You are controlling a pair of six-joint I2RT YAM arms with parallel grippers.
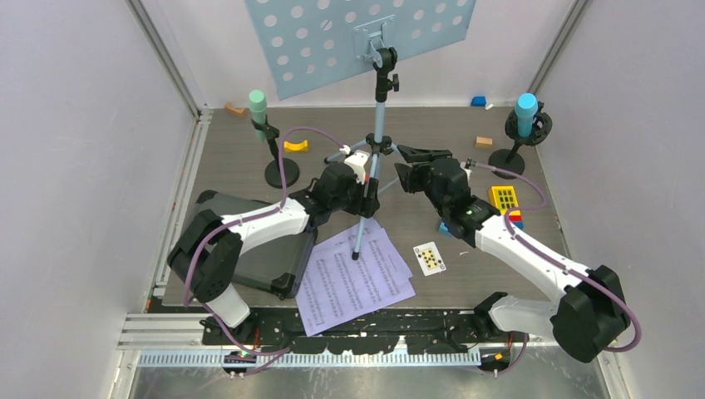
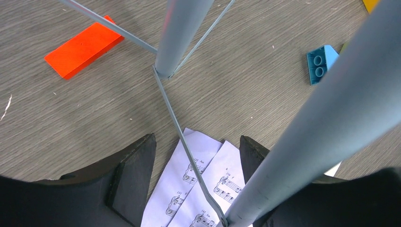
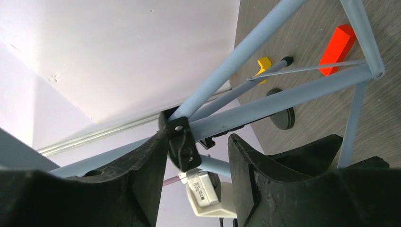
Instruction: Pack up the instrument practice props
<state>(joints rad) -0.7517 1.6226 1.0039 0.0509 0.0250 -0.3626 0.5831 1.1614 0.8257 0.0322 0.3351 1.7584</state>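
Observation:
The pale blue perforated music rack (image 1: 357, 33) stands on its pole (image 1: 379, 116) at mid-table. My left gripper (image 1: 366, 198) is open around a tripod leg (image 2: 331, 118); the leg runs along the right finger, and a thin brace (image 2: 182, 137) crosses the gap. Lilac sheet-music pages (image 1: 353, 274) lie under the leg's foot and show between my left gripper's (image 2: 198, 146) jaws. My right gripper (image 1: 402, 166) is open at the tripod's black hub (image 3: 182, 142), which sits next to its left finger. The green microphone (image 1: 258, 108) and the blue microphone (image 1: 525, 112) stand on black round-based poles.
A dark tray (image 1: 262, 249) lies under my left arm. A playing card (image 1: 430, 258) lies right of the pages. A yellow block (image 1: 504, 198), a tan block (image 1: 484, 142) and an orange block (image 2: 82, 47) are scattered about. Walls close in on three sides.

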